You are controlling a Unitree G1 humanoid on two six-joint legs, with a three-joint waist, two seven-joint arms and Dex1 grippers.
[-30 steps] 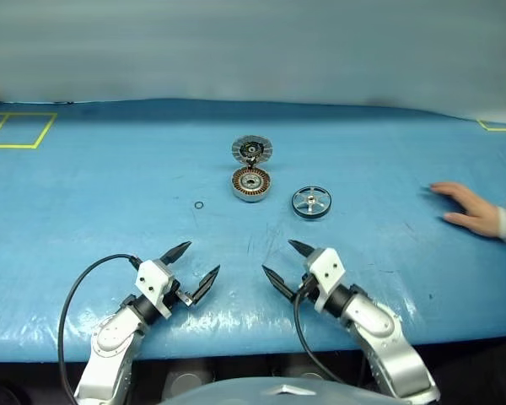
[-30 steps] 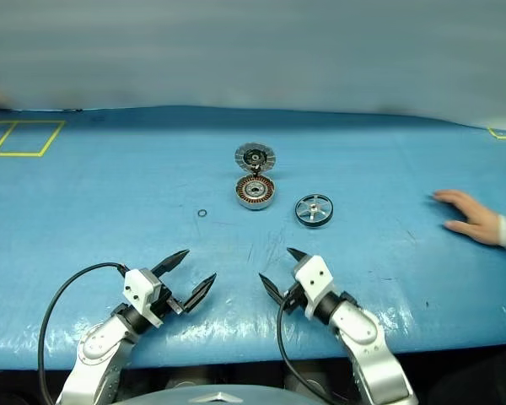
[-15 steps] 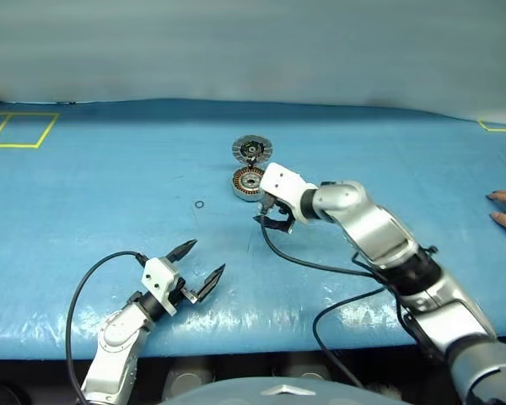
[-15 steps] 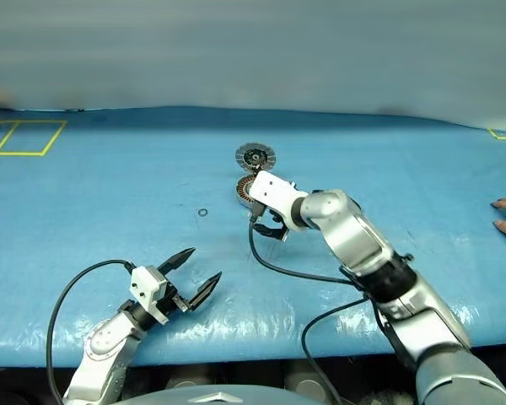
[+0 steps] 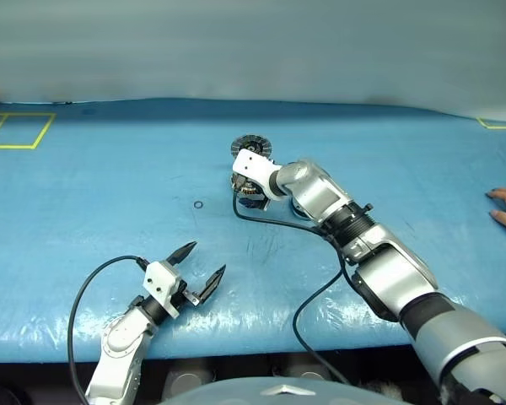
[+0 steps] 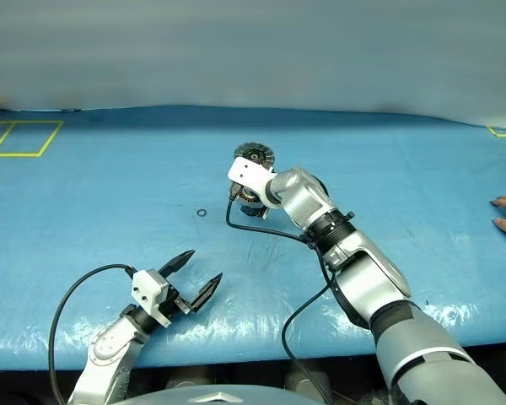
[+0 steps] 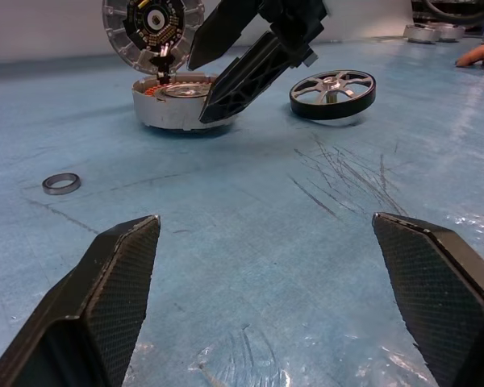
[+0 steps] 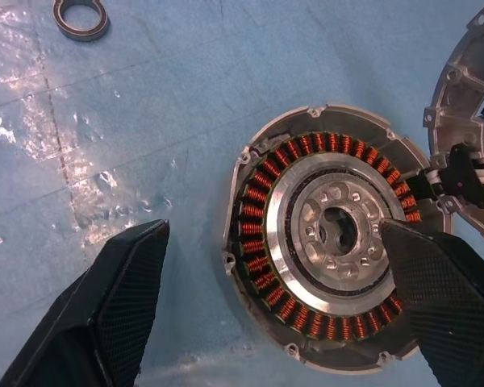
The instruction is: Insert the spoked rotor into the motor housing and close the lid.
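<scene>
The left pincer (image 7: pixel 270 310) stands wide open, low over the blue counter (image 7: pixel 250 242). Ahead, the right pincer (image 7: pixel 218 68) hangs over the motor housing (image 7: pixel 177 101), its lid (image 7: pixel 152 24) propped upright behind. The spoked rotor (image 7: pixel 332 93) lies just beside, a small metal ring (image 7: pixel 61 183) nearer, apart. A person's fingers (image 7: pixel 480 56) rest far off.

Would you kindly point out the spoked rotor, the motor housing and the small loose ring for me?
spoked rotor (image 7: pixel 332 84), left wrist view, on a silver spoke beside the hub.
motor housing (image 8: pixel 336 230), right wrist view, on its silver centre inside the copper windings.
small ring (image 7: pixel 61 184), left wrist view, on its metal band.
</scene>
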